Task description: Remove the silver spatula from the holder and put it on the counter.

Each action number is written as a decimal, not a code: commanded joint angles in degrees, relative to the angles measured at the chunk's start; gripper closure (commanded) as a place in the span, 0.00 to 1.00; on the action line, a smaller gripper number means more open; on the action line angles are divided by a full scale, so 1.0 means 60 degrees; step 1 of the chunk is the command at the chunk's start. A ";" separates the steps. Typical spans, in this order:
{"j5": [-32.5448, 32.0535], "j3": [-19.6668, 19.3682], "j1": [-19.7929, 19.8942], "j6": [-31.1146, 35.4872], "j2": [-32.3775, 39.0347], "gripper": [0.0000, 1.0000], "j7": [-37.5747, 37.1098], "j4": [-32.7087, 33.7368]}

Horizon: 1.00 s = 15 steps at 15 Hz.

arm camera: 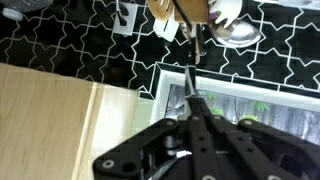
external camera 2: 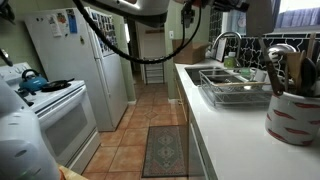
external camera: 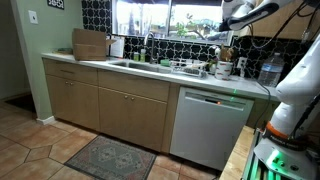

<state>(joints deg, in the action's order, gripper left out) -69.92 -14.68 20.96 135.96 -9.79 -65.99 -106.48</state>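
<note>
My gripper (arm camera: pixel 192 100) is shut on the flat head of the silver spatula (arm camera: pixel 193 62), which runs straight out from the jaws. Beyond its far end are wooden utensil tips (arm camera: pixel 168 16) and a rounded silver utensil head (arm camera: pixel 238 32), seen against black patterned tile. In an exterior view the gripper (external camera: pixel 238 14) is high above the right end of the pale counter (external camera: pixel 150 70). The white, red-striped holder (external camera 2: pixel 293 118) stands on the counter (external camera 2: pixel 230 125) with several utensils in it. I cannot tell whether the spatula's end is still inside the holder.
A sink (external camera: pixel 130 65) with a faucet (external camera 2: pixel 226 45) and a wire dish rack (external camera 2: pixel 235 92) sit mid-counter. A cardboard box sits at the far end. The white dishwasher (external camera: pixel 210 125), fridge (external camera 2: pixel 75 60), stove (external camera 2: pixel 50 105) and floor rug (external camera 2: pixel 165 150) surround the aisle.
</note>
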 commanded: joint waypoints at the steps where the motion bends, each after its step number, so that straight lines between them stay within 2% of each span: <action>1: -0.0956 0.0195 -0.0327 -0.0664 -0.0414 1.00 0.0326 -0.1125; 7: -0.2491 0.0495 -0.0832 -0.1755 -0.0292 1.00 0.0335 -0.2471; 15: -0.2307 0.0275 -0.1135 -0.1220 0.0146 1.00 0.0650 -0.3543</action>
<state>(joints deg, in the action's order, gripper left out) -83.40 -11.68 14.68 127.00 -8.96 -64.14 -125.57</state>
